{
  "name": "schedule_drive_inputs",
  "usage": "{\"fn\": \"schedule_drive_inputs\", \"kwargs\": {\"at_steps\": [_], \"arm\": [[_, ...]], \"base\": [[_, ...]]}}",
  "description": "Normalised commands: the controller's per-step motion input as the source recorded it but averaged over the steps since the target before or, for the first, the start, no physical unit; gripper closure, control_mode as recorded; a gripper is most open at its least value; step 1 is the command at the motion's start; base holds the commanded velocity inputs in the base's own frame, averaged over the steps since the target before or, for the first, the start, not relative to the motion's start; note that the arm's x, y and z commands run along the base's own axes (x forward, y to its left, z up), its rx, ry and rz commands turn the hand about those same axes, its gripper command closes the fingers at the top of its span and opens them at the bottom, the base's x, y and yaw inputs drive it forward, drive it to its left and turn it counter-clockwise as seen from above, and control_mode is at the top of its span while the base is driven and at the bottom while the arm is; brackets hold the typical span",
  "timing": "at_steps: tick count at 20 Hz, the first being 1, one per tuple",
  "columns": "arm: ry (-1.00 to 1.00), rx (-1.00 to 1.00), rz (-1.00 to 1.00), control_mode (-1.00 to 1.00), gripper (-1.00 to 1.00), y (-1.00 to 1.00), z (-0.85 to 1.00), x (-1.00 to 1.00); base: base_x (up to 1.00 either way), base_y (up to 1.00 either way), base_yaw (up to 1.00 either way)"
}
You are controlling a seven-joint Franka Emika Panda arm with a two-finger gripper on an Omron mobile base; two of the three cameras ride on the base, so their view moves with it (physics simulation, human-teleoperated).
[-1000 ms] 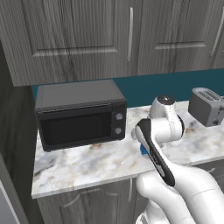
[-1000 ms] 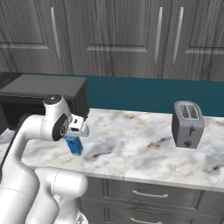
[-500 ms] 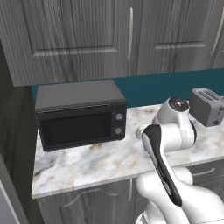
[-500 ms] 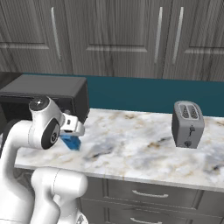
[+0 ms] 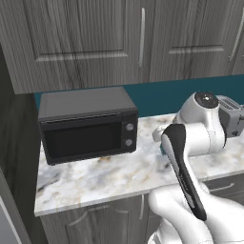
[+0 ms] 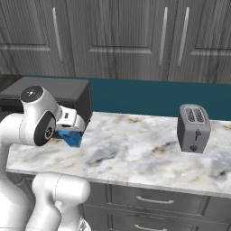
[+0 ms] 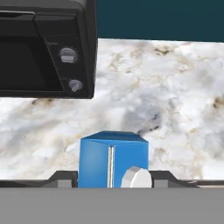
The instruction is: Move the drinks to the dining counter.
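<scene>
A small blue carton, one of the drinks, sits between my fingertips at the bottom of the hand view, its white cap facing the camera. My gripper is shut on its sides. From the right base view the carton hangs under the white hand, just off the marble counter, in front of the microwave's right end. The dining counter is out of view.
A black microwave stands at the counter's left, its knobs close ahead of the hand. A grey toaster stands to the right. Dark wood cabinets hang above a teal backsplash. My own arm blocks the counter's right part in the left base view.
The arm has swung, with its upper joint moving left in the right base view. The hand has carried the blue carton a little up and back toward me.
</scene>
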Motion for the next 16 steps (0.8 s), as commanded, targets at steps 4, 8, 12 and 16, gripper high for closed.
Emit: {"fn": "schedule_drive_inputs", "kwargs": {"at_steps": [4, 8, 12, 16], "arm": [[0.00, 0.00, 0.00, -1.00, 1.00, 0.00, 0.39, -0.18], [0.00, 0.00, 0.00, -1.00, 1.00, -0.01, 0.28, -0.21], [0.00, 0.00, 0.00, -1.00, 1.00, -0.04, 0.27, -0.29], [0.00, 0.00, 0.00, -1.00, 1.00, -0.10, 0.27, -0.36]], "base": [[0.00, 0.00, 0.00], [0.00, 0.00, 0.00], [0.00, 0.00, 0.00], [0.00, 0.00, 0.00]]}}
